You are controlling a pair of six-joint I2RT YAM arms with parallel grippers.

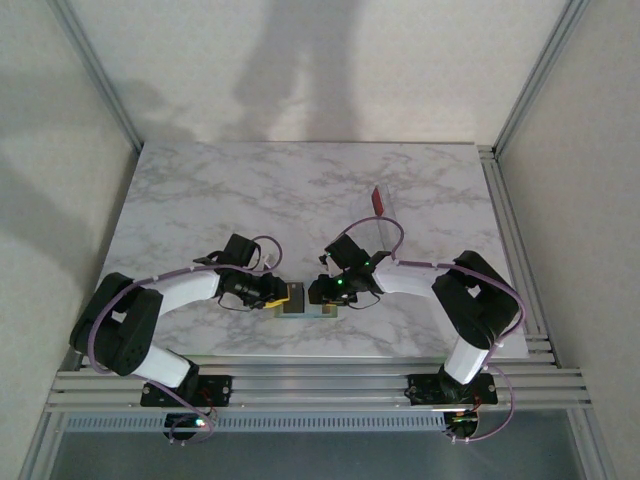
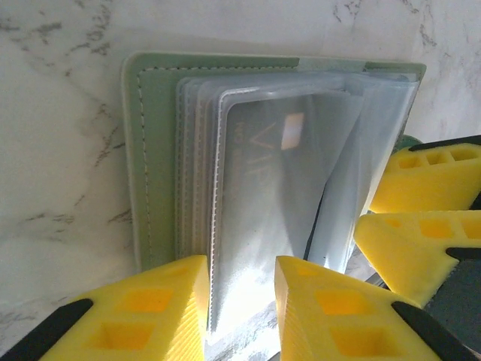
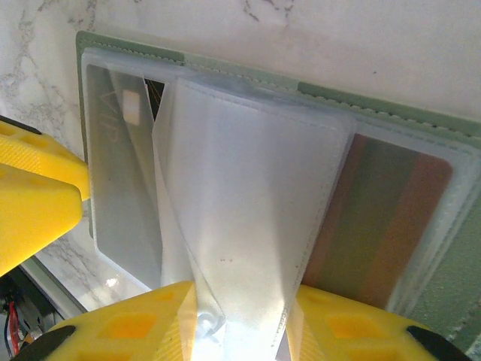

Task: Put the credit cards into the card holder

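From above, we see the holder (image 1: 308,312) lying open on the table (image 1: 200,200). The left claw (image 1: 290,297) reaches it from its left and the right claw (image 1: 322,292) from its right, both right at it. A red card (image 1: 377,201) is well beyond the holder, off to its far right.

At the left wrist, the holder's green cover (image 2: 154,150) lies flat with clear sleeves (image 2: 197,150) stacked on it. A grey VIP card (image 2: 263,150) sits inside one of them. The left claw's fingers (image 2: 165,308) stand partly apart at the holder's left side, with the sleeves' edge between them. We cannot tell whether they pinch it. The right claw's fingers are at the holder's right side.

At the right wrist, one empty sleeve (image 3: 248,188) rises bowed off the holder and runs down between the right claw's fingers (image 3: 353,331). They stand narrowly apart and pinch it. A reddish card (image 3: 383,218) sits sleeved in the holder's right half. The VIP card is in its left half, beside the left claw's fingers.
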